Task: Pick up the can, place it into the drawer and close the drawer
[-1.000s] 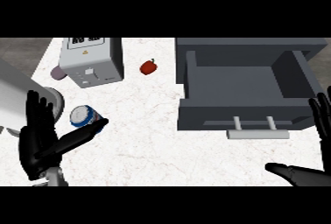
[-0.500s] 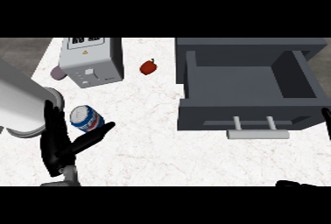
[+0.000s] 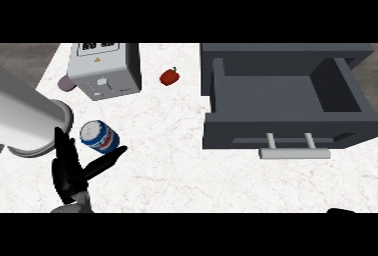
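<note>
A blue and white can [image 3: 100, 136] stands on the white marble counter [image 3: 170, 150] at the left. My left hand [image 3: 74, 172] is just below and left of it, fingers straight and spread, one finger running up the can's left side and the thumb reaching under its right. The fingers are not curled round the can. The grey left forearm [image 3: 26, 120] crosses the bottom edge. The dark grey drawer [image 3: 284, 95] stands pulled open at the right, its inside bare, with a pale handle [image 3: 295, 152] at its front. Only a black tip of my right hand [image 3: 339, 210] shows at the lower right edge.
A grey box-shaped appliance [image 3: 107, 70] stands at the back left, with a small purplish thing [image 3: 66, 83] beside it. A small red fruit [image 3: 170, 76] lies between the appliance and the drawer.
My left hand has moved in to the can's side. The right hand has dropped almost out of view at the lower right.
</note>
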{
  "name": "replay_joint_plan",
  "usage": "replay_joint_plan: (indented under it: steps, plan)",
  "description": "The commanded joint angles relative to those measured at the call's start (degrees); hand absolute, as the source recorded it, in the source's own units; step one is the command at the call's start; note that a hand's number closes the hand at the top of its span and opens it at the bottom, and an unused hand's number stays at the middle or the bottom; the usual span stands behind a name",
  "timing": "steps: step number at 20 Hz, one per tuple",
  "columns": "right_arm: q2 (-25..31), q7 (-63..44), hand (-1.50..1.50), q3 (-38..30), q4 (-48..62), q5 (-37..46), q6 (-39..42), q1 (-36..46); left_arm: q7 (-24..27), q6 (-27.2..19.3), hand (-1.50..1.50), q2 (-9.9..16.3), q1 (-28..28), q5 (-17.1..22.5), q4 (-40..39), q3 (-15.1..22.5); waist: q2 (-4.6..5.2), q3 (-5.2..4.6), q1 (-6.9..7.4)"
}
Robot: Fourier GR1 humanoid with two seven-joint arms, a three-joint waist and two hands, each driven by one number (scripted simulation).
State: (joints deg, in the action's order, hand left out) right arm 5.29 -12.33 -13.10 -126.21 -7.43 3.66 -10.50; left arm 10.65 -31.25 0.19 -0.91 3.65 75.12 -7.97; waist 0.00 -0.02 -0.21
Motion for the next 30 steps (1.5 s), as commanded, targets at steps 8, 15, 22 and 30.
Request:
replay_joint_plan:
  steps: [8, 15, 22, 30]
  plan:
    - [0.45, -4.67, -1.50, -1.44, -3.71, 0.20, 0.70, 0.83, 13.70, 0.49, -1.50, -0.17, -2.70, 9.82, -15.97, -0.25, -0.02, -0.01, -0.03]
    - [-0.85, 1.32, -1.50, -2.23, 3.31, 1.50, 2.36, 1.57, 23.14, 7.23, -1.50, 3.37, -12.30, 11.48, -33.93, -11.21, 0.07, -0.02, -0.12]
    - [2.56, -0.57, -1.50, -7.53, 2.07, -4.11, 4.84, 3.48, 23.71, 9.02, -1.50, 7.50, -20.44, 12.85, -43.28, -12.80, 0.13, -0.02, -0.34]
    - [-2.52, -6.18, -1.50, -1.24, -6.83, 1.42, 1.53, -0.16, 24.72, 16.00, -1.50, 10.68, -26.69, 11.48, -51.77, -10.91, 0.13, -0.05, -0.64]
